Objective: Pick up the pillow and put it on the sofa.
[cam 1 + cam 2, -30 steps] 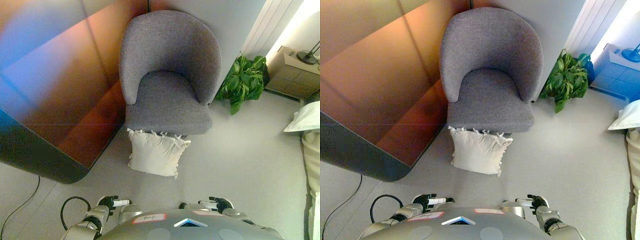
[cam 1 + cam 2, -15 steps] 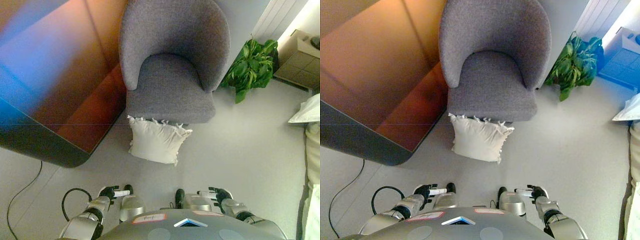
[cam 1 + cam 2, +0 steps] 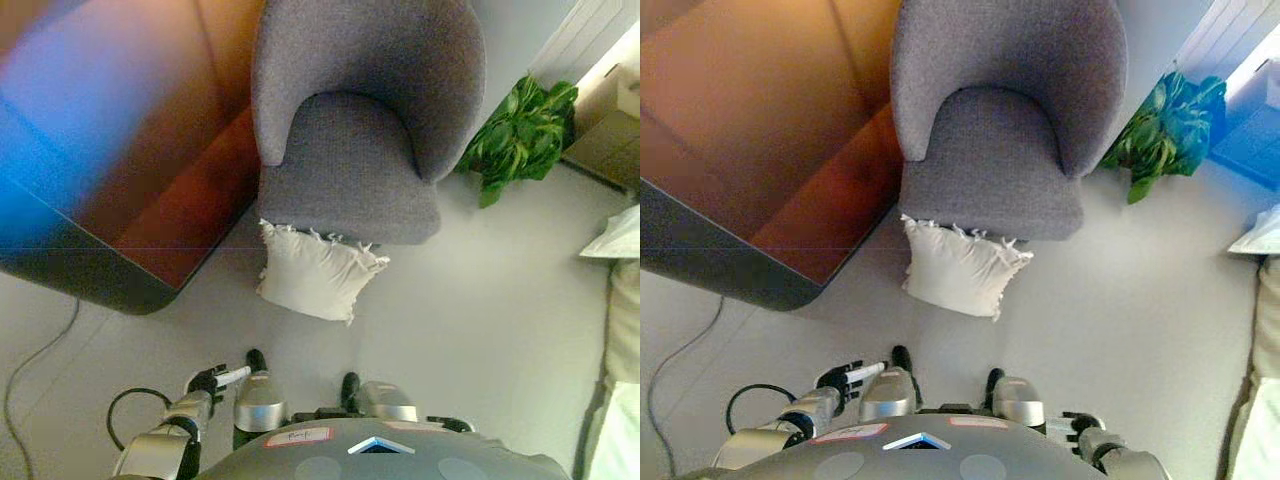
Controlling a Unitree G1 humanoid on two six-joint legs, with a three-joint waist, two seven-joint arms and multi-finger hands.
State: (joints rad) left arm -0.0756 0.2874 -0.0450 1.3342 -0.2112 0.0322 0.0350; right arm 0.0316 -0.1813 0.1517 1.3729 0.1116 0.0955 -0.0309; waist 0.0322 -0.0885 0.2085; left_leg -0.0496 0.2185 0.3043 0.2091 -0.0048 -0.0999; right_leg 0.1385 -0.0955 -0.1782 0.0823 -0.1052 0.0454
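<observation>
Left eye view: the pillow (image 3: 318, 272) lay on the floor (image 3: 480, 300), leaning against the front of the grey sofa (image 3: 350, 140)
Left hand (image 3: 207, 381): low and empty, fingers loosely extended
Right hand (image 3: 1072, 427): barely visible at the frame's bottom, fingers impossible to read
Handling: likely light, soft and floppy; best squeezed by both side edges

On the grey floor (image 3: 480, 300) a white pillow (image 3: 315, 278), a grey armchair (image 3: 360, 130) and a potted plant (image 3: 522, 135) were seen.
</observation>
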